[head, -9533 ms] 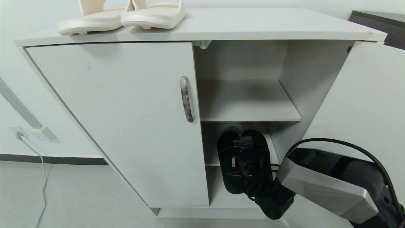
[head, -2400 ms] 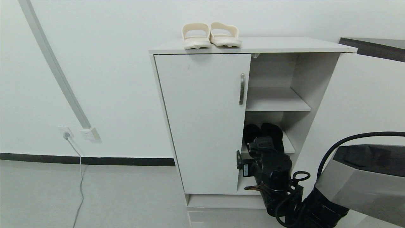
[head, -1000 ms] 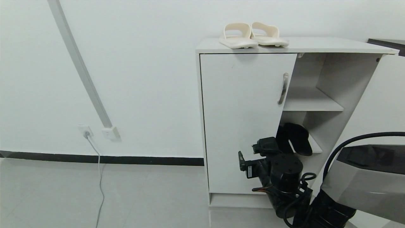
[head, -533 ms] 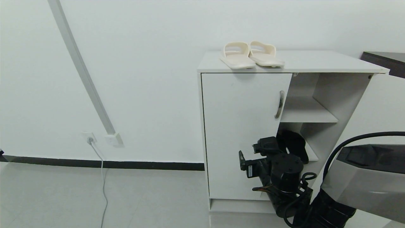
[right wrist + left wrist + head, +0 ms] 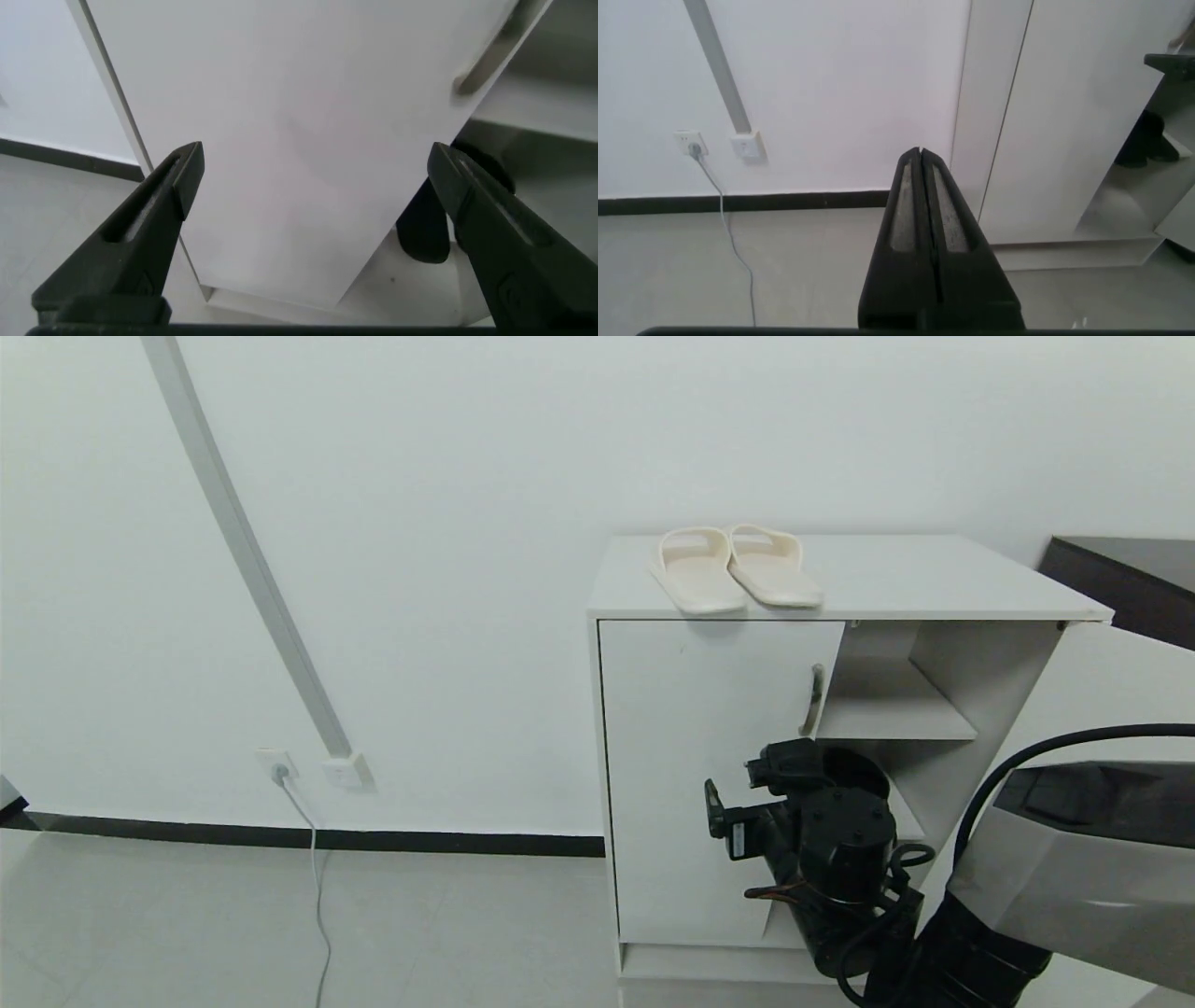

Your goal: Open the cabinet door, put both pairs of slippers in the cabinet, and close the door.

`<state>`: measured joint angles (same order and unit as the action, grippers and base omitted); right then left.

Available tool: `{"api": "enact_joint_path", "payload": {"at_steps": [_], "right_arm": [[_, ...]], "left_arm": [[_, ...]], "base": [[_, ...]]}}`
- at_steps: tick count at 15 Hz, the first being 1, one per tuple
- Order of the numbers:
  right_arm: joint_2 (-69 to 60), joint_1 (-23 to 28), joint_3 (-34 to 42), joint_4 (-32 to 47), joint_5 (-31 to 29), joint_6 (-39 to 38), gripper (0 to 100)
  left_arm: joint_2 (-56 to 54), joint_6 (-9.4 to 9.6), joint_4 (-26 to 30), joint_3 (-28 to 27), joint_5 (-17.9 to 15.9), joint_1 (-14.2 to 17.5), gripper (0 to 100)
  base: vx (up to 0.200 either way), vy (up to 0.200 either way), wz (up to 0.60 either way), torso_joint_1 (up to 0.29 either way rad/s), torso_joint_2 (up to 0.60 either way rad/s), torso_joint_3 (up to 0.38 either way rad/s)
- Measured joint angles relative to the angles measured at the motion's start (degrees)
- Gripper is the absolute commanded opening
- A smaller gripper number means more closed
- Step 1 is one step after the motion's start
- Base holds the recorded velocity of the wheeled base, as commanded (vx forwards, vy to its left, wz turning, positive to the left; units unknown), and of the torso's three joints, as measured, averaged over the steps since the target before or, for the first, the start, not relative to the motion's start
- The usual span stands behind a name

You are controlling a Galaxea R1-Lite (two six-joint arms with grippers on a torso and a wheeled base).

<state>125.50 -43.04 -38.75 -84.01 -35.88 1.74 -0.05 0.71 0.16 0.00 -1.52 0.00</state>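
chunky cream slippers [image 5: 698, 571] rest atop the cabinet [image 5: 934, 579] (matte white).

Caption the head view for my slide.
Cream slippers sit atop the cabinet; black slippers lie inside, with the right door open.

Wall socket [image 5: 276, 767] with grey cable [image 5: 316, 887], black skirting [image 5: 187, 832] below

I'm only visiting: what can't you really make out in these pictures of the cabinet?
Black slippers: head view, mostly covered by the right arm; how they lie is unclear.
Open door: cut off by the head view's right edge; its handle is out of sight.
Dark furniture beside the cabinet: cut by the same edge; what it is, unclear.
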Motion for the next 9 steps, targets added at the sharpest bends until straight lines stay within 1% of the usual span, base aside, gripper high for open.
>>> {"api": "enact_joint_path", "payload": {"at_steps": [4,9], "right_arm": [[0.0,0.0,0.2,0.0,0.0,0.0,100],[0.0,0.0,0.3,0.0,0.2,0.0,100]], "left_arm": [[0.0,0.0,0.0,0.0,0.0,0.0,0],[0.0,-0.02,0.0,0.0,0.0,0.0,0]], "base": [[0.0,0.0,0.0,0.184,-0.5,-0.321],[0.0,0.0,0.0,0.218,-0.53,-0.318]]}}
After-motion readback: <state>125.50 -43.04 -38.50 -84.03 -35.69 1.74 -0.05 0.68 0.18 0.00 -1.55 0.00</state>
